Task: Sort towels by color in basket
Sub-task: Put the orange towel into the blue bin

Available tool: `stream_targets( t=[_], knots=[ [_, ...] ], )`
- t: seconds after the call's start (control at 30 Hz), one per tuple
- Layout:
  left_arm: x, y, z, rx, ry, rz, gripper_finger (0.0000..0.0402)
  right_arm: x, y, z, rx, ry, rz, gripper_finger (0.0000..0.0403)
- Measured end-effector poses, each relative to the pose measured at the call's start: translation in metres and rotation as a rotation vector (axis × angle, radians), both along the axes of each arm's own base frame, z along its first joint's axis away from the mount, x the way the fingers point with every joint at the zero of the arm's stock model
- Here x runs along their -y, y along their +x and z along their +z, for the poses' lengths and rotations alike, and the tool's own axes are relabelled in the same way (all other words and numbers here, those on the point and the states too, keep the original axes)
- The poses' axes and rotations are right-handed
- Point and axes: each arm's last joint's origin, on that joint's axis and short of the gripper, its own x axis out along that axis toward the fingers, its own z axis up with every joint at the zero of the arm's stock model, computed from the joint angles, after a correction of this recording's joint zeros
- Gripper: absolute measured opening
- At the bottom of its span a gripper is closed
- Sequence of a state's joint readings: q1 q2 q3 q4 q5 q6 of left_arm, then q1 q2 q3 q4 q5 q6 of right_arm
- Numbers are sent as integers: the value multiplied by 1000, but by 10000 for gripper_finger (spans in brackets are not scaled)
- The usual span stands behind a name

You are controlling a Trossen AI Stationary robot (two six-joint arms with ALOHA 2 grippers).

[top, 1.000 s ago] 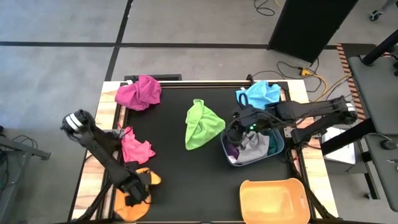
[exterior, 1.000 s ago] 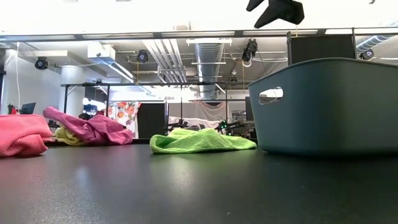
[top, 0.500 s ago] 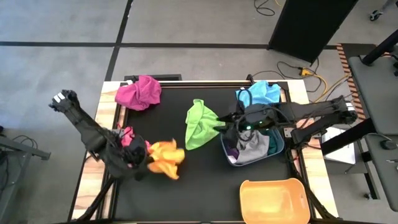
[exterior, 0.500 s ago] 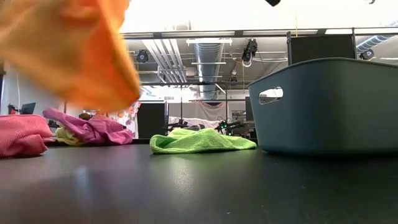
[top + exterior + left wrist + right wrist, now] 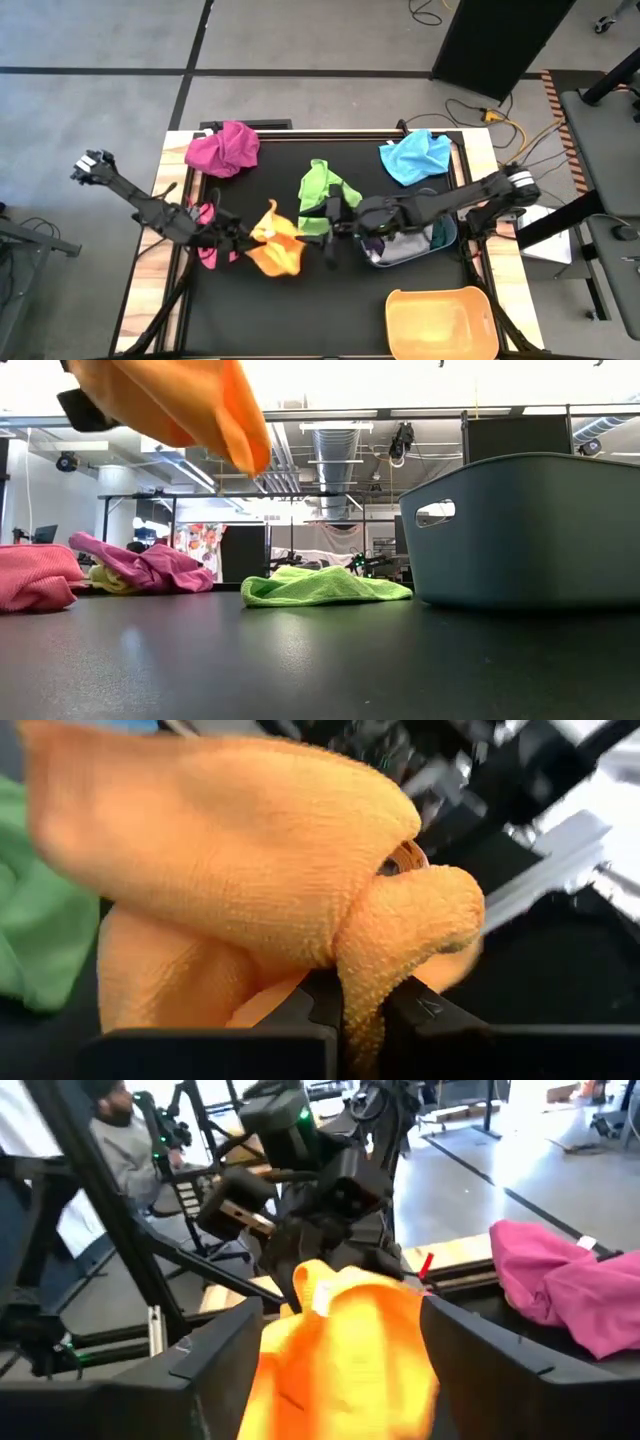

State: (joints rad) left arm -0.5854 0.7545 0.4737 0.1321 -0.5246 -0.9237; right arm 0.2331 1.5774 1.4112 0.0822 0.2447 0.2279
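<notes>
The high view looks straight down on the surface point(image 5: 300, 300); the low view looks level across it. Both wrist views sit close on the orange towel point(image 5: 274, 250), which all four share.

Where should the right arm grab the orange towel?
Grab the loose, puffy bunch of the orange towel, coming from the side away from the left gripper. That gripper pinches one end between shut fingers, so the rest hangs free, and the open right gripper already faces it.

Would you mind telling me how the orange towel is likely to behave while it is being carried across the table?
Probably floppy: the orange towel droops in folds from the left claw, which pinches only a small bunch of it. It looks light and nappy, so it is unlikely to slip out. Its loose corners may drag or catch on the right claw, which is open close by.
</notes>
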Motion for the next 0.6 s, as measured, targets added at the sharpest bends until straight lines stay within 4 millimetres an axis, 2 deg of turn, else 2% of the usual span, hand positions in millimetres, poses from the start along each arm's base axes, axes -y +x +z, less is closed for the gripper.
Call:
stream_targets(
  t=[0.17, 0.3, 0.43, 0.6],
  knots=[
    [-12, 4, -7, 42, 4, 66, 4, -3, 23, -20, -47, -24, -39, 300],
    [-17, 5, -4, 62, 48, 66, 4, -3, 40, -42, -94, -53, -75, 314],
    [-18, 6, 5, 94, 123, 37, 4, -4, 55, -56, -116, -41, -85, 310],
    [-16, 6, 20, 144, 224, -44, 5, -7, 70, -57, -99, -40, -83, 288]
  ],
)
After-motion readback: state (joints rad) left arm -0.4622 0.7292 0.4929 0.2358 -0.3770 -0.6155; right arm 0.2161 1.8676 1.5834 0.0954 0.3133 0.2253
